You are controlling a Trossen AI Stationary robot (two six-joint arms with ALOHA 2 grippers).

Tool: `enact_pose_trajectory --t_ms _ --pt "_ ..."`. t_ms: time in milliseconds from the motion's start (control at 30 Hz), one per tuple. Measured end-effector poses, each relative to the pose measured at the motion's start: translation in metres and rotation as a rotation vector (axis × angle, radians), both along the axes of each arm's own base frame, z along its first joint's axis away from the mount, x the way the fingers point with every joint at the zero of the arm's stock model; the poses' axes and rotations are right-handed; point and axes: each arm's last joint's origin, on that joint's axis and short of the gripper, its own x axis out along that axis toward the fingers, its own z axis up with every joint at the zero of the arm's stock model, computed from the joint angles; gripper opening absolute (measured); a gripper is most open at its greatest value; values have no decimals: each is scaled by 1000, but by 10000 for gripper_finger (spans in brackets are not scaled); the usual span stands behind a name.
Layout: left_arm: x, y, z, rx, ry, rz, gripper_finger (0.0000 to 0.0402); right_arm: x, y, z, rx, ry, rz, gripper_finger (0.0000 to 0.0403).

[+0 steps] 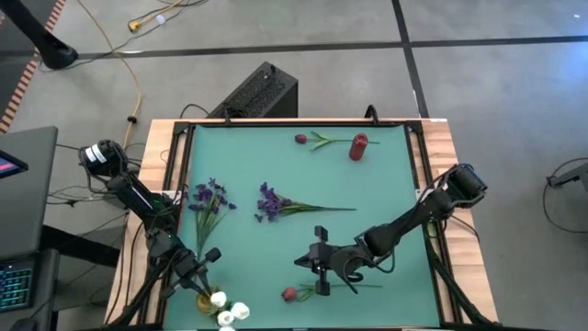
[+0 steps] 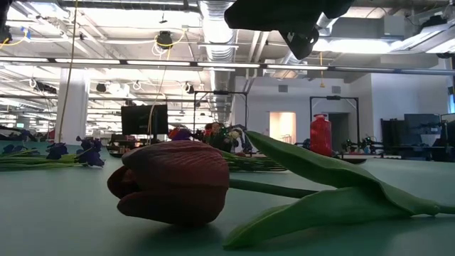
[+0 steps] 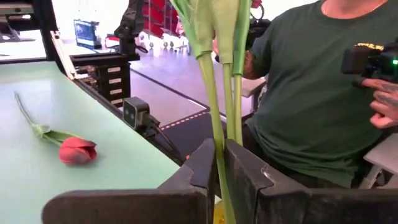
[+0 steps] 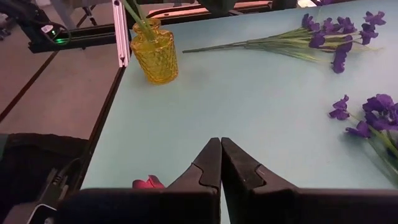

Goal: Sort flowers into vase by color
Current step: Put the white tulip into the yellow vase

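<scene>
A red tulip [image 2: 174,181] lies nearest, below the right gripper [image 1: 321,260], whose fingers are pressed together and empty. The left gripper [image 3: 219,163] pinches white tulip stems [image 3: 211,93] standing in the yellow vase [image 4: 153,55]. By the look of it, whites are done; two purple sprigs [image 1: 207,199] and both red tulips remain.

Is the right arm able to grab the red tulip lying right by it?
Probably yes. The right gripper hangs just above the red tulip near the table's front edge, with nothing between them. Its fingers are shut, though, so they'd need to open first.
</scene>
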Motion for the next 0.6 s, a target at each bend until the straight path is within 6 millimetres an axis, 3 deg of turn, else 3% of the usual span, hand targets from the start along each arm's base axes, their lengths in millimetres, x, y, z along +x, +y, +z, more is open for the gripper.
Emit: enact_pose_trajectory --t_ms 600 --pt "-2 2 6 -52 20 9 55 2 -4 0 8 1 -16 32"
